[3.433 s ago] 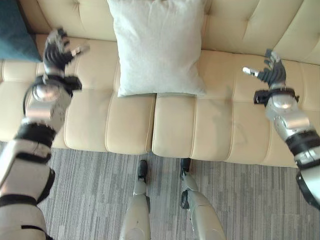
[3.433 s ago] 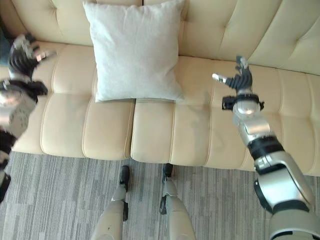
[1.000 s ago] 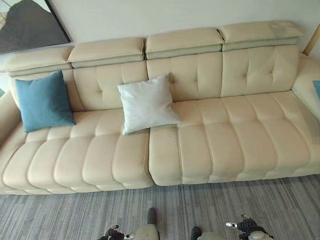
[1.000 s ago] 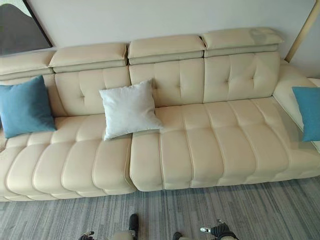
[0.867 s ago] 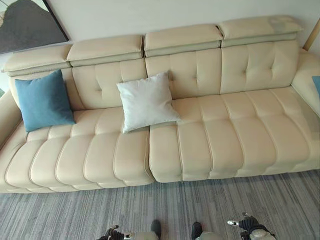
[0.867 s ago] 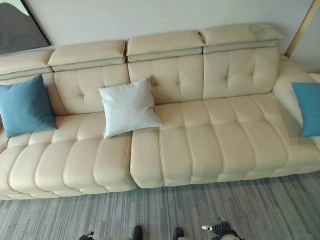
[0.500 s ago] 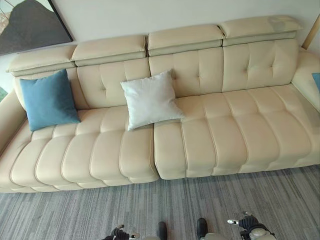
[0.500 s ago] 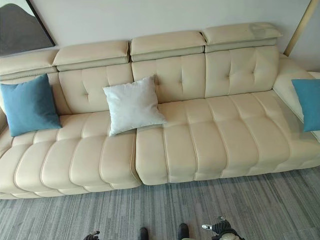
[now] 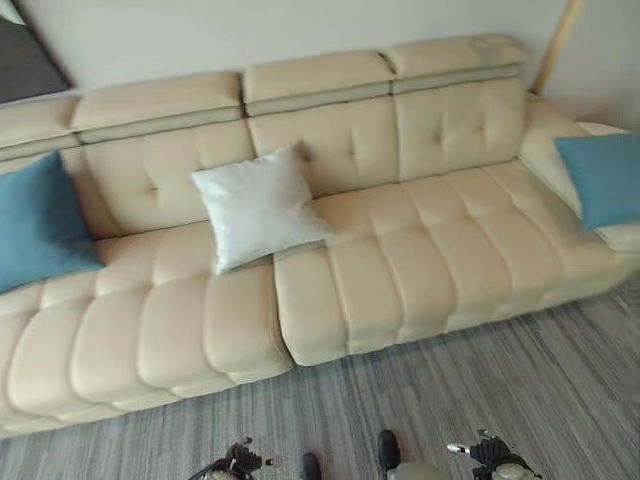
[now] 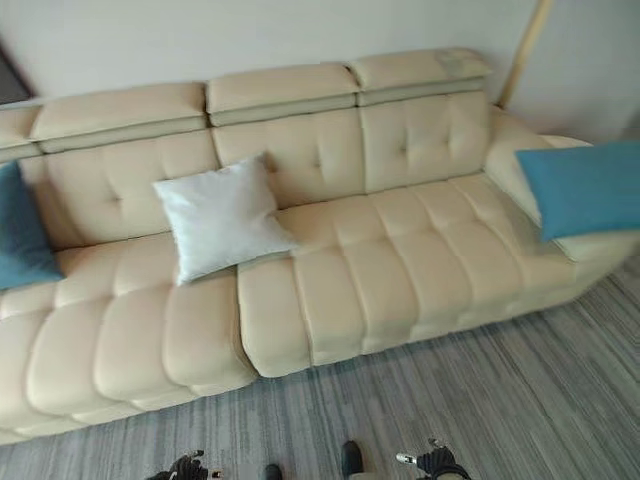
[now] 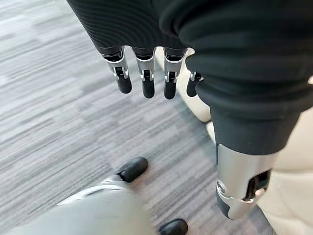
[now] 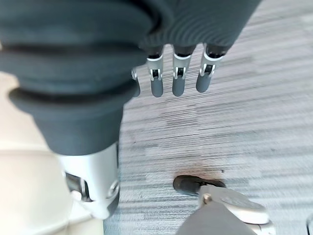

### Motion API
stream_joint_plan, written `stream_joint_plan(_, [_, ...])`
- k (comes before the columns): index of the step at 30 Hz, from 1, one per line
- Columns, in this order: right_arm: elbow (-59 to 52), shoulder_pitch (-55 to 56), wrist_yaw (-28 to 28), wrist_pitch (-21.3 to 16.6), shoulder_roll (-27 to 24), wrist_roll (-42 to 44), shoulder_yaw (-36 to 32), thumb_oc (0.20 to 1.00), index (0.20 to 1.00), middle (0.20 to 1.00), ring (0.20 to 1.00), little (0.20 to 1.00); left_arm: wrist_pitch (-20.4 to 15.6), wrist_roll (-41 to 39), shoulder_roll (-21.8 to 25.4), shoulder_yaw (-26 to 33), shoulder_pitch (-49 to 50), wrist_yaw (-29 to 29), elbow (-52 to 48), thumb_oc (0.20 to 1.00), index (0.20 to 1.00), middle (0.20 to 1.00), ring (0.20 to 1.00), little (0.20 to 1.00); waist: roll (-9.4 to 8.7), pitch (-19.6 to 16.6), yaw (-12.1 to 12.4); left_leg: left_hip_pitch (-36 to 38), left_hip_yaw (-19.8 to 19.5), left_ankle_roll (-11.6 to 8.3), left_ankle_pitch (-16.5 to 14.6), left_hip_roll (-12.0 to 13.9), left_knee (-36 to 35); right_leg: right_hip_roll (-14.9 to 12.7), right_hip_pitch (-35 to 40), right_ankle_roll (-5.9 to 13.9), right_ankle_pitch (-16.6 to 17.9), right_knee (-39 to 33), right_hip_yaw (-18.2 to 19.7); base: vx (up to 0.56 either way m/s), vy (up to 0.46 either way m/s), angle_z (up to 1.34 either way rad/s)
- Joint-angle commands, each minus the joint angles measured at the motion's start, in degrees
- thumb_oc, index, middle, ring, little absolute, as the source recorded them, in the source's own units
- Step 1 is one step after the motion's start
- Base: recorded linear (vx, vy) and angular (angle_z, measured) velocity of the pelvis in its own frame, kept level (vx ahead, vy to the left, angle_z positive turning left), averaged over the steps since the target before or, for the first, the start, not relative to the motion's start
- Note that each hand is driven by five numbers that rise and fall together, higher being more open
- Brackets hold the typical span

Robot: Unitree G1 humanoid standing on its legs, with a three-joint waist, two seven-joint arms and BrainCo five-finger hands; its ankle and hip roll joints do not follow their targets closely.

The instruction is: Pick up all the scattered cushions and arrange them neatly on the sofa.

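Hanging loose: fingers [image 11: 143,78] of my left hand [image 11: 146,29], straight and relaxed, nothing in them, grey carpet [image 11: 49,98] past the tips. Same entry for my right hand [image 12: 161,29]: fingers [image 12: 177,76] straight, empty, over carpet. Both hands sit low by my sides at the bottom edge of the eye views, left hand [image 9: 238,461], right hand [image 9: 487,453].

Outward, item by item:
- Sofa [image 9: 400,270]: cream, long, tufted back, armrest at my right end.
- White cushion [image 9: 258,205]: leaning on the backrest near the middle seam, one corner down toward the seat edge, a little skewed.
- Blue cushion, left [image 9: 35,225]: propped at the left end against the backrest.
- Blue cushion, right [image 9: 605,175]: resting on the right arm section, tilted.
- Carpet in front of the sofa: no cushion lying on what I can see of it.

Judgement: all three cushions are already on the sofa, so the task looks close to finished; this step is a survey. To do it well, sweep the gaze along the full length and the floor at both ends before reaching. If tidying is wanted, the right blue cushion is the candidate: take it by two opposite edges, both hands wide, and square it to the backrest without dragging it across the seam.
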Motion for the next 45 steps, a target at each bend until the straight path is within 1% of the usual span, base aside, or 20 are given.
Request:
stream_joint_plan(1, [0.8, -1.5, -0.1, -0.3, 0.3, 1.7, 0.3, 1.000, 1.000, 1.000, 1.000, 1.000, -0.9, 1.4, 1.0, 0.2, -1.8, -0.5, 0.8, 1.000, 1.000, 1.000, 1.000, 1.000, -0.04, 1.8, -1.1, -1.5, -1.0, -0.19, -5.2, -0.7, 1.6, -5.1, -2.0, 4.22, -8.1, 9.6, -5.0, 0.00, 0.040, -1.00])
stream_joint_plan(2, [0.7, -1.1, -0.3, -0.3, 0.5, 1.7, -0.6, 1.000, 1.000, 1.000, 1.000, 1.000, -1.1, 0.9, 1.2, 0.4, -2.3, -0.5, 0.2, 1.000, 1.000, 1.000, 1.000, 1.000, 0.04, 2.3, -0.8, -0.3, 2.7, -0.50, -6.1, 0.1, 2.0, -8.6, -2.7, 3.92, -7.8, 11.4, -13.0, 0.00, 0.039, -1.37])
stream_joint_plan(3, [0.7, -1.1, -0.3, -0.3, 0.5, 1.7, -0.6, 1.000, 1.000, 1.000, 1.000, 1.000, -1.1, 0.9, 1.2, 0.4, -2.4, -0.5, 0.2, 1.000, 1.000, 1.000, 1.000, 1.000, 0.05, 2.2, -0.8, -0.5, 2.7, -0.50, -6.0, 0.1, 2.0, -8.6, -2.8, 3.89, -7.6, 11.3, -13.0, 0.02, -0.001, -1.64])
stream_joint_plan(5, [0.9, -0.7, -0.5, -0.4, 0.2, 1.7, -1.2, 1.000, 1.000, 1.000, 1.000, 1.000, -0.9, 0.7, 1.6, 0.4, -2.4, -0.7, 0.1, 1.000, 1.000, 1.000, 1.000, 1.000, 0.15, 1.6, -0.8, 1.0, 5.3, -1.27, -7.1, 1.0, 1.8, -11.2, -2.0, 3.97, -8.3, 11.4, -19.4, 0.07, -0.034, -1.41])
stream_joint_plan(9, [0.8, -0.8, -1.2, 0.0, -0.7, 1.2, -2.1, 1.000, 1.000, 1.000, 1.000, 1.000, -0.6, 1.6, 2.1, 1.2, -2.2, -1.1, 1.0, 1.000, 1.000, 1.000, 1.000, 1.000, -0.45, 0.8, -0.6, 3.0, 11.9, -2.51, -7.7, 2.8, 2.0, -13.8, -2.6, 5.11, -3.5, 6.5, -30.0, 0.11, -0.124, -1.12])
stream_joint_plan(13, [1.0, 0.1, -1.2, -0.1, -1.2, 1.5, -2.5, 1.000, 1.000, 1.000, 1.000, 1.000, -0.6, 2.7, 2.3, 1.0, -2.5, -1.3, 1.9, 1.000, 1.000, 1.000, 1.000, 1.000, -0.87, 0.3, -1.3, 3.9, 13.6, -3.52, -7.7, 3.4, 1.9, -13.8, -1.5, 5.55, -2.1, 2.1, -32.2, 0.10, -0.185, -0.71])
stream_joint_plan(18, [1.7, 1.0, -1.4, -0.7, -2.0, 2.3, -3.1, 1.000, 1.000, 1.000, 1.000, 1.000, -0.8, 3.5, 1.5, 0.4, -2.3, -1.7, 2.3, 1.000, 1.000, 1.000, 1.000, 1.000, -0.40, -0.8, -2.4, 4.7, 14.8, -5.54, -8.2, 6.1, 5.4, -11.7, 0.5, 4.71, -3.0, 0.8, -30.2, 0.15, -0.213, -0.24])
stream_joint_plan(20, [2.3, 0.9, -1.4, -1.0, -2.4, 3.1, -3.1, 1.000, 1.000, 1.000, 1.000, 1.000, -0.8, 3.5, 0.7, -0.2, -1.8, -1.8, 2.3, 1.000, 1.000, 1.000, 1.000, 1.000, 0.29, -1.1, -3.7, 3.8, 16.7, -7.70, -8.5, 11.5, 15.7, -9.4, 2.8, 2.16, -6.4, 0.8, -28.9, 0.20, -0.339, -0.22])
stream_joint_plan(21, [2.3, 0.9, -1.4, -1.0, -2.4, 3.1, -3.1, 1.000, 1.000, 1.000, 1.000, 1.000, -0.8, 3.6, 0.7, -0.2, -1.8, -1.8, 2.3, 1.000, 1.000, 1.000, 1.000, 1.000, 0.39, -1.0, -3.6, 3.7, 16.7, -7.88, -8.6, 11.9, 16.2, -9.1, 2.8, 2.02, -6.5, 0.8, -28.9, 0.19, -0.303, -0.19])
stream_joint_plan(24, [1.7, 0.6, -1.5, -1.2, -2.8, 2.6, -2.1, 1.000, 1.000, 1.000, 1.000, 1.000, -0.8, 2.7, 0.2, -0.4, -1.3, -1.4, 1.3, 1.000, 1.000, 1.000, 1.000, 1.000, 0.95, -0.4, -3.0, 1.5, 12.8, -8.74, -3.8, 15.4, 27.7, -5.6, 5.2, -0.82, -9.2, 0.2, -26.1, 0.23, -0.259, -0.45])
stream_joint_plan(25, [1.4, 0.3, -1.3, -1.2, -3.2, 2.1, -1.5, 1.000, 1.000, 1.000, 1.000, 1.000, -1.1, 2.0, 0.0, -0.7, -0.9, -1.3, 0.7, 1.000, 1.000, 1.000, 1.000, 1.000, 0.90, 0.1, -2.2, -0.3, 7.0, -8.16, -1.8, 14.6, 33.1, -4.2, 6.4, -2.26, -10.8, 0.8, -23.5, 0.23, -0.223, -0.87])
stream_joint_plan(26, [1.4, 0.4, -1.3, -1.2, -3.2, 2.1, -1.5, 1.000, 1.000, 1.000, 1.000, 1.000, -1.1, 2.0, 0.0, -0.7, -0.9, -1.3, 0.7, 1.000, 1.000, 1.000, 1.000, 1.000, 0.98, 0.1, -2.3, -0.5, 6.8, -8.24, -1.9, 14.8, 33.4, -4.1, 6.4, -2.32, -10.9, 0.8, -23.6, 0.21, -0.196, -0.91])
stream_joint_plan(27, [1.2, -0.1, -1.0, -1.1, -3.4, 1.8, -0.5, 1.000, 1.000, 1.000, 1.000, 1.000, -1.5, 1.0, -0.2, -1.0, -0.5, -1.2, 0.2, 1.000, 1.000, 1.000, 1.000, 1.000, -0.12, 0.8, -0.7, -4.8, 1.5, -5.21, -2.6, 10.2, 35.3, -4.4, 6.6, -3.18, -11.2, 1.7, -20.6, 0.12, -0.079, -0.81])
stream_joint_plan(29, [1.2, -0.2, -0.9, -1.2, -3.5, 1.6, -0.3, 1.000, 1.000, 1.000, 1.000, 1.000, -1.7, 0.6, -0.4, -0.9, -0.3, -1.1, 0.1, 1.000, 1.000, 1.000, 1.000, 1.000, -0.08, 1.0, -0.1, -6.2, -0.4, -4.71, -3.3, 8.7, 35.2, -4.0, 7.0, -3.10, -11.7, 1.9, -19.4, 0.17, -0.054, -0.80])
stream_joint_plan(30, [1.4, -0.9, -0.9, -1.3, -3.5, 1.3, 0.5, 1.000, 1.000, 1.000, 1.000, 1.000, -1.7, -0.5, -0.5, -0.4, 0.0, -1.0, 0.1, 1.000, 1.000, 1.000, 1.000, 1.000, -0.40, 1.6, 2.1, -9.5, -4.9, -3.57, -5.3, 5.0, 33.2, -3.6, 8.1, -2.74, -12.2, 2.1, -16.4, 0.23, -0.028, -0.90])
stream_joint_plan(33, [1.5, -1.4, -1.0, -1.5, -3.6, 1.0, 1.3, 1.000, 1.000, 1.000, 1.000, 1.000, -2.0, -1.3, -0.5, -0.1, 0.1, -0.9, 0.3, 1.000, 1.000, 1.000, 1.000, 1.000, -0.32, 2.2, 4.2, -12.7, -9.4, -2.82, -6.7, 0.8, 27.1, -2.9, 9.1, -2.12, -12.8, 1.7, -13.9, 0.23, -0.016, -0.65])
stream_joint_plan(35, [1.7, -2.1, -1.1, -1.7, -3.7, 0.3, 2.3, 1.000, 1.000, 1.000, 1.000, 1.000, -2.0, -1.4, -0.9, 0.0, 0.5, -0.8, 1.3, 1.000, 1.000, 1.000, 1.000, 1.000, 1.50, 2.5, 6.4, -14.6, -15.4, -3.58, -1.2, -2.9, 15.0, -0.1, 10.6, -1.69, -13.6, 0.8, -10.6, 0.31, 0.002, -0.98])
stream_joint_plan(40, [1.6, -2.6, -1.6, -1.9, -4.1, -0.4, 3.4, 1.000, 1.000, 1.000, 1.000, 1.000, -2.2, -1.6, -0.5, 0.2, 1.0, -0.6, 2.1, 1.000, 1.000, 1.000, 1.000, 1.000, 2.69, 4.0, 8.6, -19.4, -15.9, -4.49, 4.4, -3.9, 6.1, 2.0, 14.3, -2.30, -16.3, 0.8, -7.1, 0.32, 0.006, -0.85])
stream_joint_plan(41, [1.5, -2.4, -1.7, -1.6, -4.1, -0.9, 3.7, 1.000, 1.000, 1.000, 1.000, 1.000, -2.2, -1.7, -0.2, 1.1, 1.6, -0.4, 2.4, 1.000, 1.000, 1.000, 1.000, 1.000, 3.26, 4.1, 9.8, -20.3, -15.4, -4.93, 6.4, -3.9, 3.7, 3.4, 16.3, -2.91, -17.8, 1.1, -4.3, 0.28, 0.030, -0.64])
stream_joint_plan(45, [1.8, -2.4, -0.9, -1.2, -3.5, -2.6, 4.1, 1.000, 1.000, 1.000, 1.000, 1.000, -1.7, 0.5, 0.1, 1.2, 2.9, -0.3, 3.3, 1.000, 1.000, 1.000, 1.000, 1.000, 3.29, 1.5, 10.3, -17.0, -15.5, -3.53, 8.9, -3.8, 2.5, 2.9, 19.8, -2.05, -20.2, 1.1, -2.3, 0.48, 0.156, -0.72])
